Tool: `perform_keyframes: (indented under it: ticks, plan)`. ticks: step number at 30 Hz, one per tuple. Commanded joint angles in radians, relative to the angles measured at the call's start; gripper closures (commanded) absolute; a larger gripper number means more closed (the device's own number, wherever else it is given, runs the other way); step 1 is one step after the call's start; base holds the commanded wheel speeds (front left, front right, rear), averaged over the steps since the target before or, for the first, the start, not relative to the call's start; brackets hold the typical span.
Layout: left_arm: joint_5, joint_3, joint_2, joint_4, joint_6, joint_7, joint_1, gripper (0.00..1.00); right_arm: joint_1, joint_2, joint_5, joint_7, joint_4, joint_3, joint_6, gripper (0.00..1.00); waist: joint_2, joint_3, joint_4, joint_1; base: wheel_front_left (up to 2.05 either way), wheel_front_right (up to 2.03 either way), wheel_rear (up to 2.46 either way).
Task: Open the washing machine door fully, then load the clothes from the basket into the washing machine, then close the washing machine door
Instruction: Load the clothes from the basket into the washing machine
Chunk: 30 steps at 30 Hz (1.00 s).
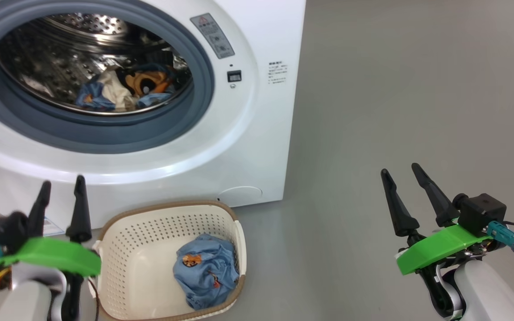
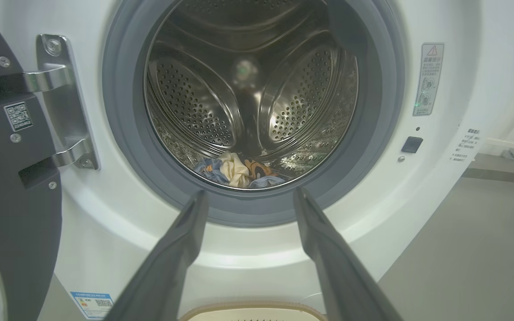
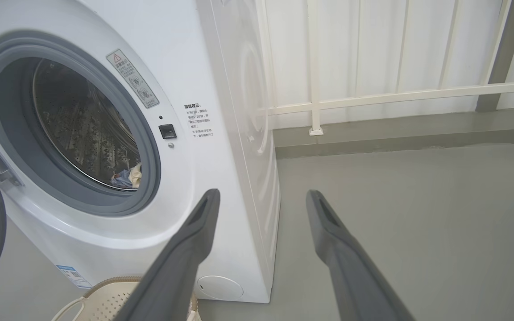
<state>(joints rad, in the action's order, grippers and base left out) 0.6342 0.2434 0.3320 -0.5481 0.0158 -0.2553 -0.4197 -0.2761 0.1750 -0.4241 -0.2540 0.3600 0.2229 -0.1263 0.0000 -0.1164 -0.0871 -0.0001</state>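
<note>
Loading is the step in hand, as I read it: the washing machine door (image 2: 11, 232) stands swung wide on its hinge (image 2: 60, 116) at the left of the washing machine (image 1: 261, 147). A few of the clothes (image 1: 127, 89) lie at the bottom of the drum (image 2: 248, 80). One light blue garment (image 1: 205, 269) lies crumpled in the basket (image 1: 167, 206), which sits on the floor (image 1: 395, 89) just in front of the machine. My left gripper (image 1: 62, 183) hovers just left of the basket, fingers spread and nothing between them. My right gripper (image 1: 400, 169) hangs well off to the right over the floor, likewise spread and empty. Next I'd lower the left gripper into the basket, pinch a thick fold of that garment, lift it clear of the rim and carry it past the grey seal (image 1: 105, 138) into the drum. Only then does the door want closing.
</note>
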Motion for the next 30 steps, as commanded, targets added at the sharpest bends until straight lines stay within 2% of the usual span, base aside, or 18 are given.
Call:
perform_keyframes:
  ticks: [1, 8, 15, 30]
  plan:
    - [-0.015, -0.05, 0.03, 0.055, -0.012, -0.006, 0.013, 0.0, 0.009, 0.015, -0.009, -0.008, -0.02, 0.014, -0.004, 0.0, 0.0, 0.02, 0.018, 0.0001, 0.0, 0.0, 0.0]
    - [-0.057, -0.091, 0.0, 0.183, -0.044, -0.006, 0.153, 0.0, 0.026, 0.025, -0.009, -0.008, -0.022, 0.013, -0.004, 0.0, 0.0, 0.044, 0.036, 0.0001, 0.0, 0.0, 0.0]
    - [-0.081, -0.119, -0.031, 0.267, -0.058, -0.006, 0.23, 0.0, 0.038, 0.033, -0.008, -0.008, -0.024, 0.015, -0.004, 0.0, 0.0, 0.052, 0.047, 0.0001, 0.0, 0.0, 0.0]
    - [-0.115, -0.145, -0.068, 0.32, -0.06, -0.006, 0.267, 0.0, 0.03, 0.046, 0.003, -0.008, -0.021, 0.016, -0.004, 0.0, 0.0, 0.045, 0.052, 0.0001, 0.0, 0.0, 0.0]
